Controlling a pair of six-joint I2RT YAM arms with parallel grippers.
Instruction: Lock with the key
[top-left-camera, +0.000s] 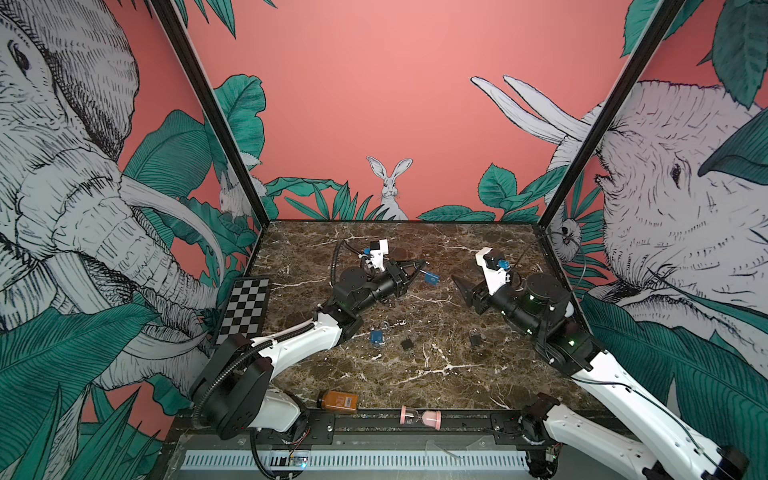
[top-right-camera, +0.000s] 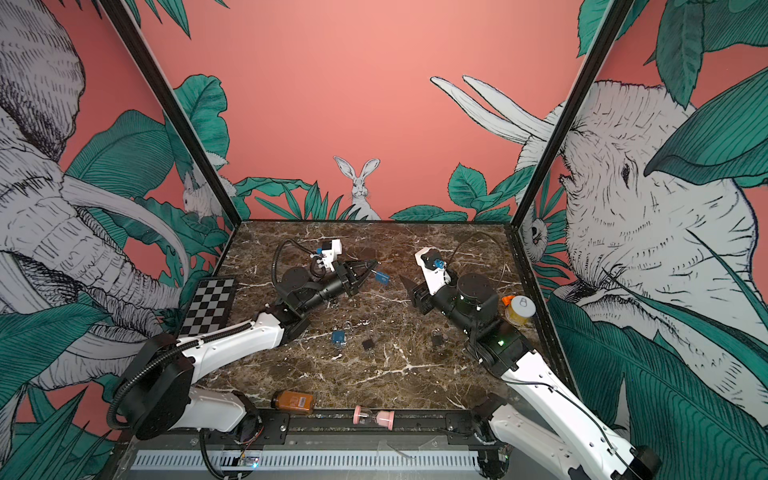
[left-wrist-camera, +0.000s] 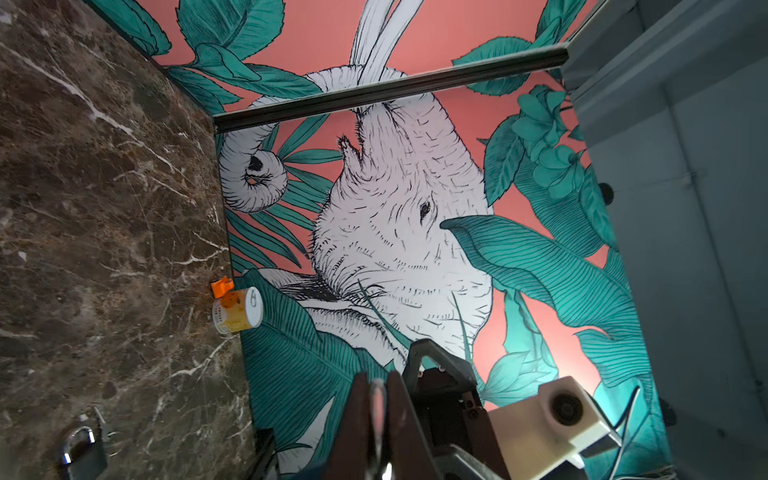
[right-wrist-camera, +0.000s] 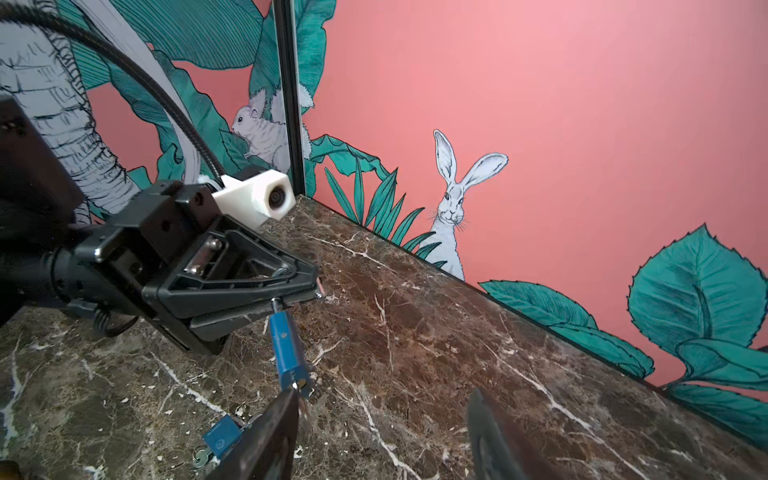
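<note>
Nearest, a brown bottle (top-left-camera: 337, 401) and a pink hourglass (top-left-camera: 420, 417) lie at the near edge. Mid-table, the left gripper (top-left-camera: 422, 264) is clamped on the shackle of the blue padlock (top-left-camera: 431, 279). Just right, the right gripper (top-left-camera: 462, 289) has its jaws apart.

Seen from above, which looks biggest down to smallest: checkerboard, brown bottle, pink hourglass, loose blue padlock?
1. checkerboard
2. brown bottle and pink hourglass: too alike to rank
3. loose blue padlock
</note>
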